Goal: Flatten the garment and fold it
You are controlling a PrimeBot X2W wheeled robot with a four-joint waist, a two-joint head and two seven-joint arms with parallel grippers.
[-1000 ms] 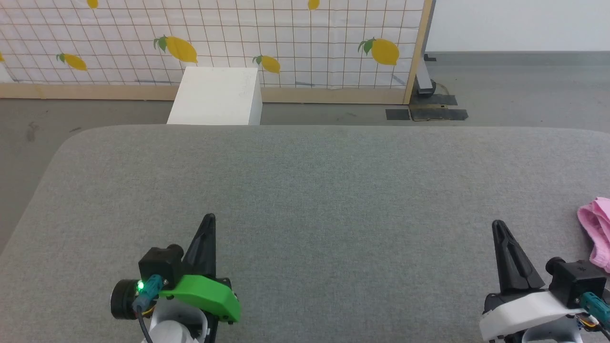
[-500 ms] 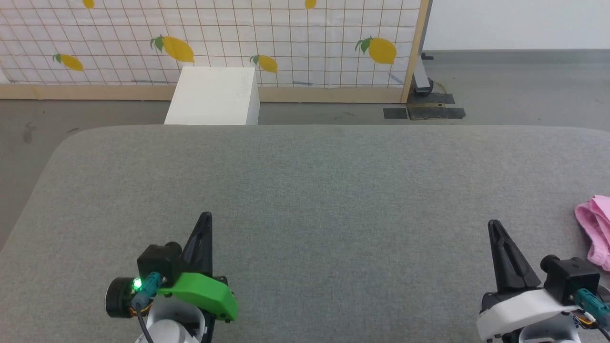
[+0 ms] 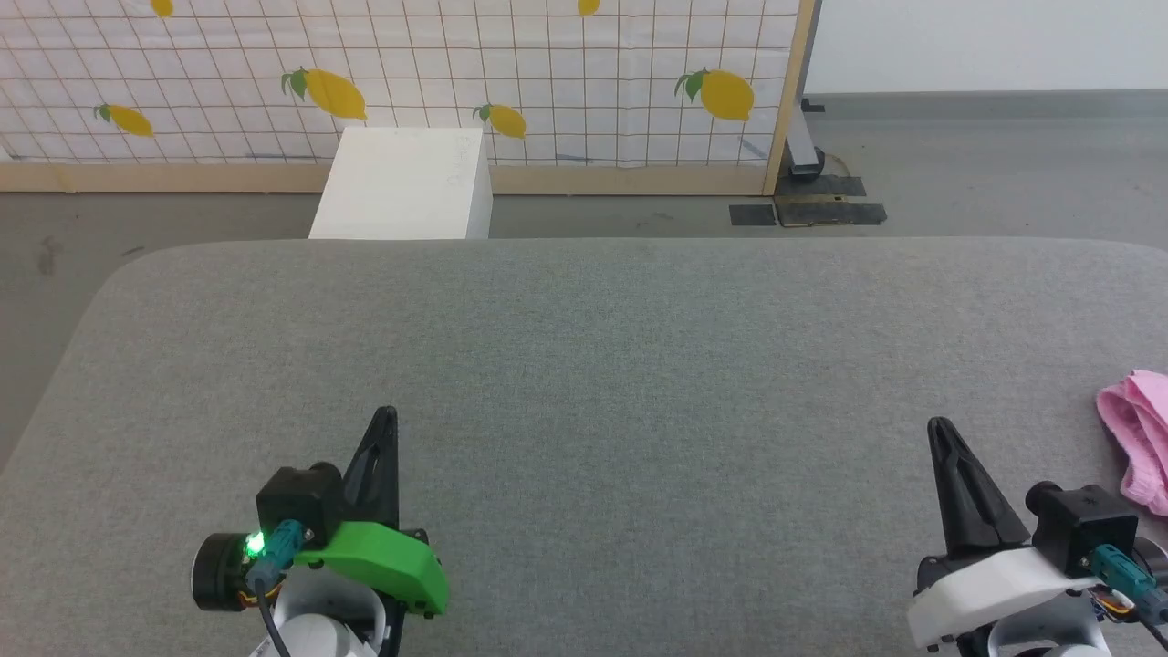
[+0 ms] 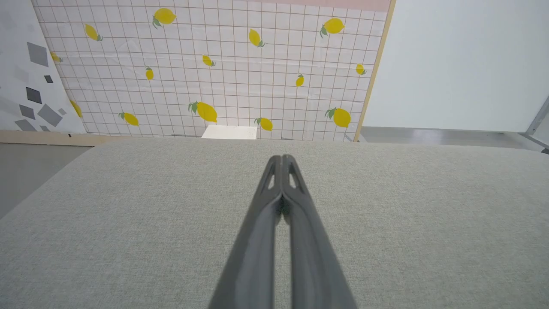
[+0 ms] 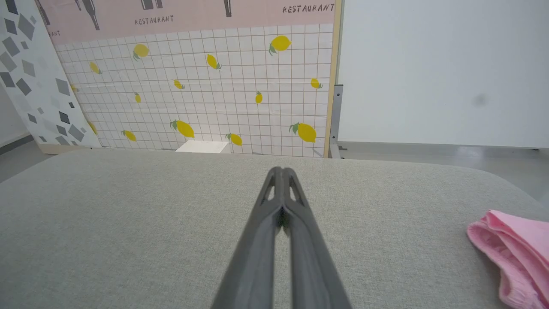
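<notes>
While both arms sit low at the near edge of the grey fabric-covered tabletop (image 3: pixel 593 347), the garment (image 3: pixel 1134 433) lies bunched at the far right of the head view, partly cut off by the frame edge. Light pink, wrinkled, doubled over on itself in soft ridges; not flattened. It rests on the tabletop to the right of the right end effector (image 3: pixel 940 431), near it but apart, no contact.

Right end effector: two dark fingers (image 5: pixel 257 240) pressed together, tips meeting, nothing between them. In the right wrist view they taper to a point over the grey surface, with the garment at the lower right corner of that view.

Left end effector (image 3: pixel 383 420): fingers (image 4: pixel 257 240) likewise pressed together, empty, pointing away from the robot. Its wrist carries a green cover (image 3: pixel 379 566) with a small green light lit; the right wrist carries a white cover (image 3: pixel 999 589). The left end effector is well apart from the garment, with the right one between them. Cannot tell whether either set of fingertips touches the tabletop.

Beyond the far edge: a white box (image 3: pixel 401 182) on the grey floor (image 3: pixel 958 173), against a lemon-print panel (image 3: pixel 547 73) with a wooden frame.
</notes>
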